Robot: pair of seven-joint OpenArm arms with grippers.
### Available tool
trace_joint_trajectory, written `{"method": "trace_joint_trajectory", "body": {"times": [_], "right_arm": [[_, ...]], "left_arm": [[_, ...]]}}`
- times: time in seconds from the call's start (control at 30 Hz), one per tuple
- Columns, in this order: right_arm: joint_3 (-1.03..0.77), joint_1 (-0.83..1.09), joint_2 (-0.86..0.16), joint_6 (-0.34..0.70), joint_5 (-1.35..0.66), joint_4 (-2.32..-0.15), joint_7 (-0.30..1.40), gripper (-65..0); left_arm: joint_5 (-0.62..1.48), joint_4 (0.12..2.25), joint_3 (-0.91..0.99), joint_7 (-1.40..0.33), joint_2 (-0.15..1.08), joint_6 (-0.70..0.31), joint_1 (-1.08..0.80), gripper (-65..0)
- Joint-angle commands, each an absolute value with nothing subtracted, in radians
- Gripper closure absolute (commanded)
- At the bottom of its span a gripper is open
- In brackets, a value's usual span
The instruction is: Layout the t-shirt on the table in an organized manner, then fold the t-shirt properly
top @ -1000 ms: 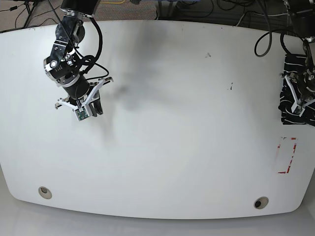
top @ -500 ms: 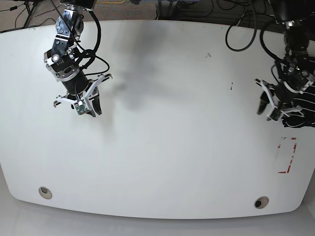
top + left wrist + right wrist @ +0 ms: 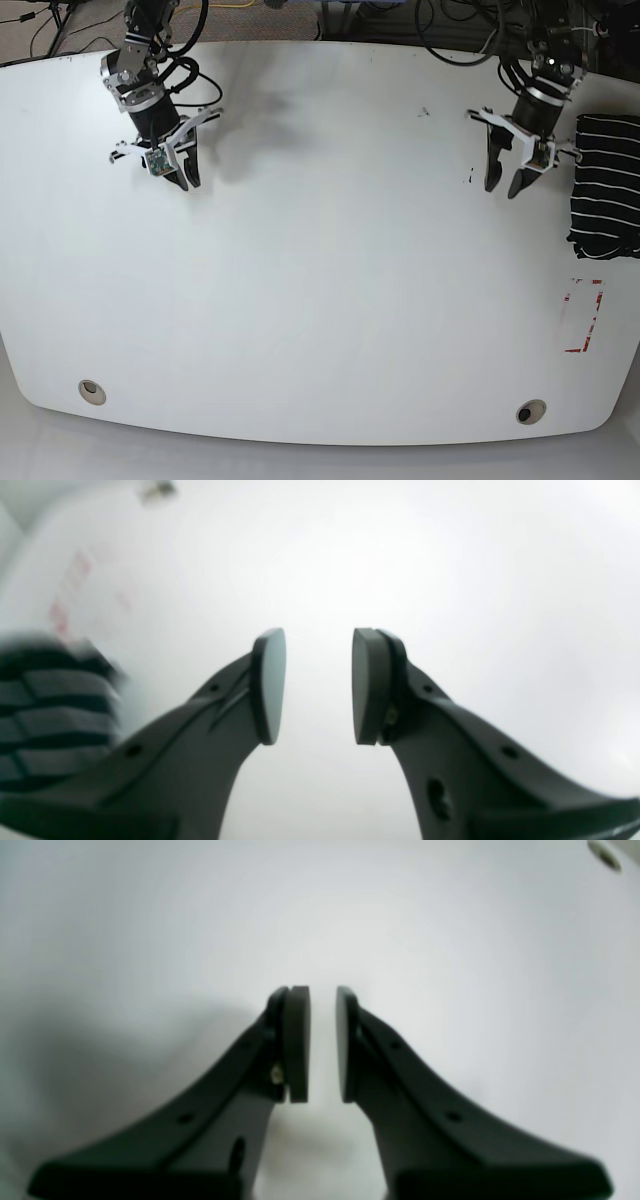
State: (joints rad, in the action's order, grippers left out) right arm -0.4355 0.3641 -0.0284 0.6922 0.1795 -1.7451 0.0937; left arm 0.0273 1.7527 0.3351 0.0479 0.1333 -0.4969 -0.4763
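The black t-shirt [image 3: 606, 186] with thin white stripes lies as a folded stack at the right edge of the white table [image 3: 330, 260]. It also shows blurred at the left of the left wrist view [image 3: 45, 700]. My left gripper [image 3: 503, 187] hovers to the left of the shirt, apart from it. Its jaws are open and empty [image 3: 318, 685]. My right gripper [image 3: 184, 180] hangs over the far left of the table. Its pads stand a narrow gap apart with nothing between them [image 3: 323, 1045].
A red-and-white sticker [image 3: 584, 316] lies near the right edge in front of the shirt, and shows blurred in the left wrist view [image 3: 65, 595]. Two grey grommet holes sit near the front edge [image 3: 91, 391] [image 3: 530, 411]. Cables hang behind the table's far edge.
My left gripper has moved off the t-shirt, leftward and toward the far edge, leaving the shirt lying at the right edge. My right gripper has drawn back toward the far left.
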Motion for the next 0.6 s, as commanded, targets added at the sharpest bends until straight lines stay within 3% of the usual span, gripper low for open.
{"method": "trace_joint_trajectory", "body": {"times": [0.0,0.23,0.57], "right_arm": [[-0.437,0.429,-0.033,0.673,0.151,-1.762,0.008,-8.7],[-0.435,0.591,-0.028,0.665,0.139,-1.788,-0.01,-8.7],[-0.435,0.86,-0.035,0.67,-0.039,-1.863,-0.01,-8.7]], "left_arm": [[0.045,1.813,0.341,0.087,0.14,-0.486,-0.549,-21.0],[0.047,1.888,0.341,0.085,0.071,-0.486,-0.75,-21.0],[0.048,1.933,0.34,0.084,0.031,-0.489,-1.044,-21.0]]}}
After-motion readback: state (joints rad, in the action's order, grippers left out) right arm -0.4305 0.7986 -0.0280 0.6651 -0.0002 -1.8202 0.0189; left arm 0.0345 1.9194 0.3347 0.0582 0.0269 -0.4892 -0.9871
